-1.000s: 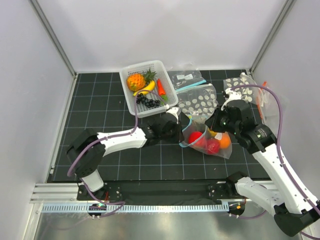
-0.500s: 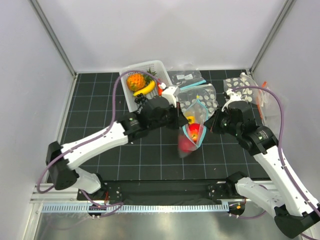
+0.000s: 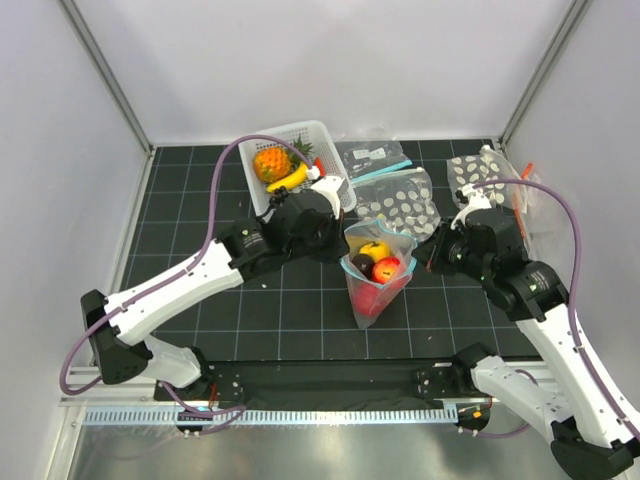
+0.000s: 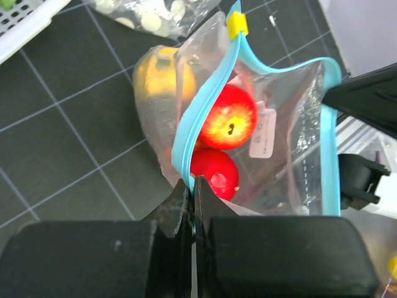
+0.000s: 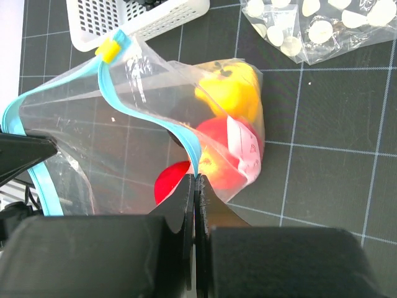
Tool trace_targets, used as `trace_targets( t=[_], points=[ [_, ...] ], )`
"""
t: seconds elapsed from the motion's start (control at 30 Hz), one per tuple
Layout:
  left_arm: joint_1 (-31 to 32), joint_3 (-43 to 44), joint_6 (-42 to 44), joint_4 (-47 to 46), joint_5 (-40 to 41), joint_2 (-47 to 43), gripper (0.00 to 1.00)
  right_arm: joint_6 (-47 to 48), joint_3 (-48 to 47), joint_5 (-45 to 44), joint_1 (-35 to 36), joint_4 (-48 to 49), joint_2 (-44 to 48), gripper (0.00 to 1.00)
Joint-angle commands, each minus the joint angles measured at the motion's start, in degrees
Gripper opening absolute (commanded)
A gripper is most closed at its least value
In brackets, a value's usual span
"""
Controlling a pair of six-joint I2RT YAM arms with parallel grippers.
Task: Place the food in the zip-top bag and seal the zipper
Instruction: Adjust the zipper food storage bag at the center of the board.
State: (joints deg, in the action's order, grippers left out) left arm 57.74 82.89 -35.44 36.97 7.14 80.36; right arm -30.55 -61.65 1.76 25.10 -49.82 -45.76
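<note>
The zip-top bag point(image 3: 378, 272) hangs above the mat between my two grippers, mouth up and gaping open. Its teal zipper point(image 4: 200, 112) runs apart in two strips, with a yellow slider point(image 4: 237, 25) at the far end. My left gripper point(image 4: 192, 183) is shut on the left end of the strip, and my right gripper point(image 5: 196, 179) is shut on the other end point(image 5: 149, 112). The food lies inside: a red apple point(image 4: 228, 118), a second red round point(image 4: 214, 174), a yellow lemon piece point(image 5: 229, 90) and a dark purple round point(image 4: 158, 74).
A white basket point(image 3: 290, 128) with a pineapple point(image 3: 270, 162) and a banana stands at the back, behind my left arm. Dotted clear bags point(image 3: 400, 205) point(image 3: 480, 170) and a small printed bag point(image 3: 370, 155) lie behind the held bag. Grey walls close in both sides.
The bag hung from my right gripper a second ago. My left gripper has closed on its strip, and my left arm has lifted it, so it now hangs mouth up with the food at the bottom.
</note>
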Motion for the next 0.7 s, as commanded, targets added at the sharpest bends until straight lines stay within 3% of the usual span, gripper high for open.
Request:
trace_targets(
  t=[0.0,0.13,0.23,0.3,0.4,0.53,0.67],
  points=[
    [-0.52,2.63,2.57,3.9,3.06,-0.73,0.0,0.05,-1.9,0.52,-0.05,0.17,-1.26,0.01],
    [-0.69,0.7,3.45,1.88,1.4,0.15,0.0,-0.04,0.29,3.25,-0.05,1.83,-1.36,0.01],
    [-0.69,-0.44,4.15,-0.75,-2.45,1.9,0.0,0.13,1.44,5.09,-0.05,4.2,-0.82,0.11],
    [-0.69,-1.15,3.98,-4.34,-5.45,3.65,0.0,0.31,1.35,6.15,-0.05,5.95,-1.87,0.11],
    [-0.69,-0.89,3.19,-6.29,-8.63,4.98,0.0,0.57,0.65,7.82,-0.05,7.28,-4.33,0.11],
    [-0.69,-0.72,2.66,-7.79,-8.45,5.34,0.0,0.05,0.92,10.28,0.03,9.21,-5.48,0.03],
    [-0.69,0.07,2.13,-9.11,-8.19,4.81,0.0,-0.48,0.74,12.91,0.03,11.5,-5.57,0.03]
  ],
)
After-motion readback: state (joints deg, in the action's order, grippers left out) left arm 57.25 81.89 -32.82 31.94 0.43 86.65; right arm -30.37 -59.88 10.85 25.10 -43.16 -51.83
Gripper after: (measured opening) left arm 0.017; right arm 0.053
